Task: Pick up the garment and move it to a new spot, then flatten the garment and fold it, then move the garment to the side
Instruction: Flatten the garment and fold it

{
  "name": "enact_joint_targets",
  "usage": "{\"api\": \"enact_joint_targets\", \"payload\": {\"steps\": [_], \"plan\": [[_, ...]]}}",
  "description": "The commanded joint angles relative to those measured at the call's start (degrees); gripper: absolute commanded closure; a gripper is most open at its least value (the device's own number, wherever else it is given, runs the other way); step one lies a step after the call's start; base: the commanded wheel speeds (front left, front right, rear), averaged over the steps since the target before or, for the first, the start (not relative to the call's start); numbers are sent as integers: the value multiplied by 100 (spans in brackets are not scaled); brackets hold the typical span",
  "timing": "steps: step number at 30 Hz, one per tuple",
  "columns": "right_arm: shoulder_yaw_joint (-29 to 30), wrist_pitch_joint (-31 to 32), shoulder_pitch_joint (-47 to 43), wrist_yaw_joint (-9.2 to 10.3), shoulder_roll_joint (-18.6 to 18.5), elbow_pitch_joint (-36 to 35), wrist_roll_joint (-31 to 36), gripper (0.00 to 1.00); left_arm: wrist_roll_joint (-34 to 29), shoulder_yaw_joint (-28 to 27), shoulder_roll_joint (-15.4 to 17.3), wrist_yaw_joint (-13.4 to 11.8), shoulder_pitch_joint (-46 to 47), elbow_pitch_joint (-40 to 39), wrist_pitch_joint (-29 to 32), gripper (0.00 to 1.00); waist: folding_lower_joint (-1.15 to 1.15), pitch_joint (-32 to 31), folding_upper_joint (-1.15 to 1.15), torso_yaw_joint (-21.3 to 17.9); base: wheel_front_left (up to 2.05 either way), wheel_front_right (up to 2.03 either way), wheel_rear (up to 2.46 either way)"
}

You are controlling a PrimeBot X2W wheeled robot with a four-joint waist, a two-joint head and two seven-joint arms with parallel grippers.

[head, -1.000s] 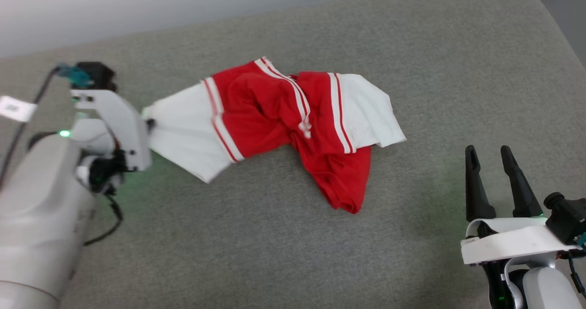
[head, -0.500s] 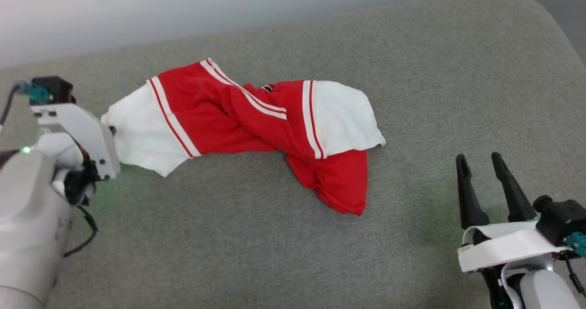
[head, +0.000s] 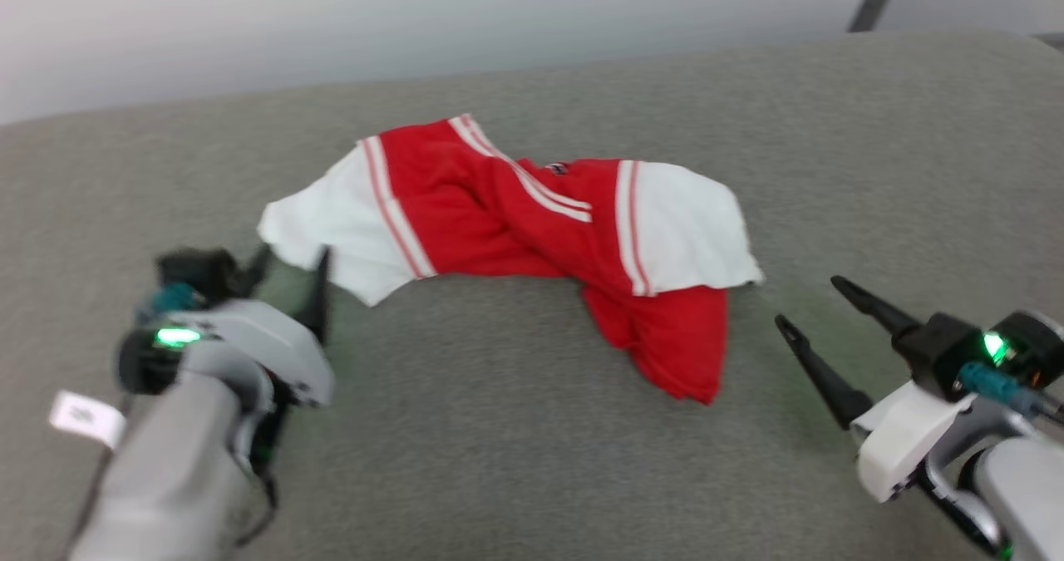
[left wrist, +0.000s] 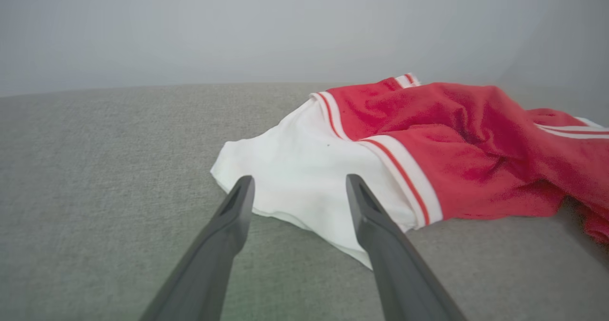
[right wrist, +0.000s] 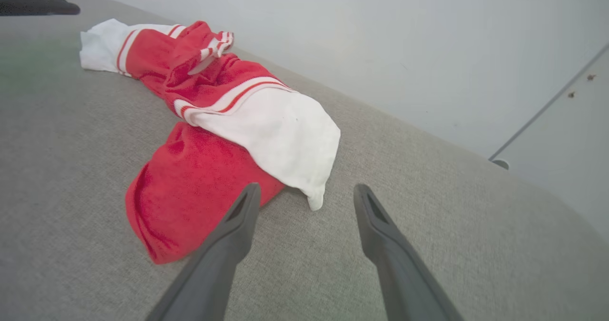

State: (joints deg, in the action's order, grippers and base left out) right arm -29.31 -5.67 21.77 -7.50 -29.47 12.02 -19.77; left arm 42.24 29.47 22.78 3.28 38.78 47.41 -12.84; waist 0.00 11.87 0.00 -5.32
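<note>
Head view: the shirt [head: 499,220] lies twisted, left gripper [head: 291,260] and right gripper [head: 808,301] flanking it with jaws open, likely to flatten it.

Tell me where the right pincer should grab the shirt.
The loose corner of the white sleeve nearest the right pincer, coming low from the robot's right: it lies free at the edge, while the middle of the shirt is twisted.

Left gripper [head: 291,263] low on the left, right gripper [head: 808,302] low on the right — both jaws wide apart, empty
</note>
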Motion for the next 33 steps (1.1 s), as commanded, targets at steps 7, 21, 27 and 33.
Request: {"api": "enact_joint_targets", "payload": {"steps": [7,21,27,33], "plan": [[-1018,505,796,2,-912,-204,-499,0,-714,-203,-163,-617,-1046,-1716,-240,0,0,50,0,818,0,0,0],[-2749,765,2000,3,-1799,233,-927,0,-1671,-1041,-395,-1024,-2735,-3838,-228,0,0,242,0,1311,0,0,0],[-2849,495,2247,3,-1690,608,-1034,0,-1772,-1169,-490,-951,-2869,-3965,-229,0,0,301,0,1315,0,0,0],[-2907,264,2408,2,-1504,933,-1067,55,-1833,-1284,-576,-934,-2956,-4013,-229,0,0,321,0,1270,0,0,0]]}}
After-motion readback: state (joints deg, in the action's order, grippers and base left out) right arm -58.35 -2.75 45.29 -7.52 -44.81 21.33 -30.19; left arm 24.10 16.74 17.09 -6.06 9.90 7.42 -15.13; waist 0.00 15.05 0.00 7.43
